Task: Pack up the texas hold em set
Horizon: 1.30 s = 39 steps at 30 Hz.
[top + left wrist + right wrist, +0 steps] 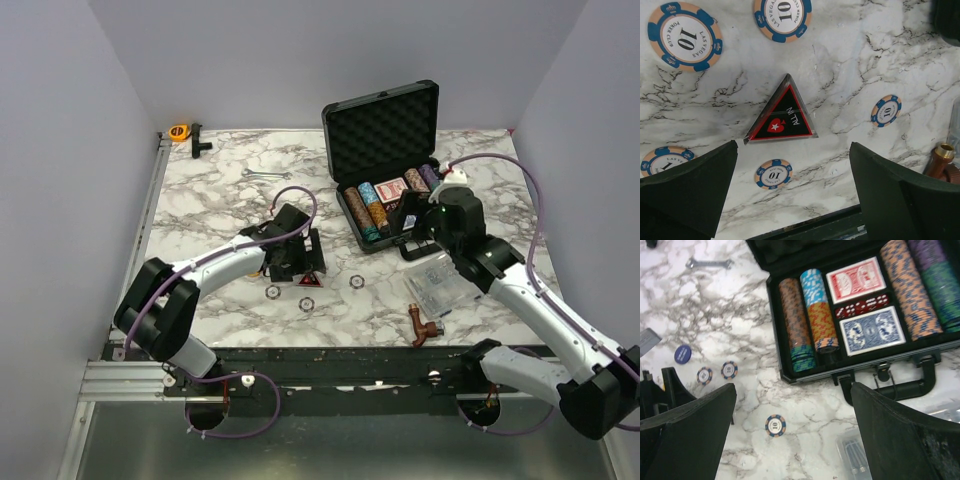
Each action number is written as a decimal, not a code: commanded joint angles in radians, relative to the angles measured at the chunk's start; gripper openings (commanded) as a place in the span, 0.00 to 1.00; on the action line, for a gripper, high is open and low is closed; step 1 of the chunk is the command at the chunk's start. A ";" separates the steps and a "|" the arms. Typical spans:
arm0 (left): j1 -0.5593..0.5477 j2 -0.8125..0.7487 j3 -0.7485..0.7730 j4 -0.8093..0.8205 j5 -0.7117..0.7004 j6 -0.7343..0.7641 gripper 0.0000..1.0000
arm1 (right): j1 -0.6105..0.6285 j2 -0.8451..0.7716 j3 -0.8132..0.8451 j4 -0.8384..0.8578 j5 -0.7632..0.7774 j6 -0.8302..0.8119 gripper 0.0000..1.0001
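Observation:
The black briefcase (pixel 385 125) stands open at the back right, bumpy foam in its lid. Its tray (pixel 812 376) holds rows of striped chips (pixel 795 320), a red deck (pixel 856 280), a blue deck (pixel 872 331) and red dice (pixel 862 305). Several loose blue-and-tan chips lie on the marble, one (pixel 775 425) below my right gripper (pixel 792 435), which is open and empty in front of the case's handle (pixel 905 387). My left gripper (pixel 792 195) is open and empty just near of a black "ALL IN" triangle (pixel 782 117), with a chip (pixel 773 174) between its fingers.
A clear plastic box (pixel 437 285) and a brown pipe fitting (pixel 424 325) lie at the front right. A wrench (pixel 262 175) lies toward the back left; an orange tape measure (pixel 179 131) sits at the back left corner. A small blue disc (pixel 682 354) lies near the left arm.

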 commanded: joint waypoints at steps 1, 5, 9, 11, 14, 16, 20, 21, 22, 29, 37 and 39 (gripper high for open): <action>0.022 -0.078 -0.079 0.126 0.067 0.025 0.92 | -0.004 0.087 0.007 0.002 -0.199 -0.004 1.00; 0.047 -0.236 -0.126 0.152 0.059 0.039 0.94 | 0.051 0.173 0.030 -0.004 -0.231 0.048 1.00; 0.111 -0.418 -0.085 0.063 -0.007 0.088 0.96 | 0.165 0.251 0.051 0.006 -0.130 0.114 1.00; 0.163 -0.506 -0.056 0.033 -0.021 0.122 0.97 | 0.212 0.303 0.070 0.004 -0.082 0.164 1.00; 0.250 -0.605 0.019 -0.009 -0.025 0.175 0.99 | 0.314 0.395 0.118 -0.002 0.008 0.214 1.00; 0.291 -0.641 0.096 -0.028 -0.023 0.211 0.98 | 0.378 0.457 0.153 0.000 0.064 0.223 1.00; 0.320 -0.660 0.252 -0.066 -0.036 0.275 0.99 | 0.444 0.590 0.231 -0.009 0.089 0.207 1.00; 0.321 -0.665 0.275 -0.063 -0.043 0.288 0.99 | 0.452 0.623 0.249 -0.009 0.084 0.189 1.00; 0.322 -0.670 0.288 -0.051 -0.048 0.301 0.98 | 0.460 0.650 0.263 -0.012 0.082 0.173 1.00; 0.360 -0.679 0.232 0.021 -0.101 0.379 0.99 | 0.518 0.807 0.342 0.019 0.029 0.053 1.00; 0.389 -0.717 0.174 0.009 -0.135 0.399 0.98 | 0.536 0.900 0.375 0.040 0.038 0.035 1.00; 0.389 -0.719 0.172 0.009 -0.139 0.400 0.99 | 0.554 0.927 0.399 0.029 0.086 0.023 1.00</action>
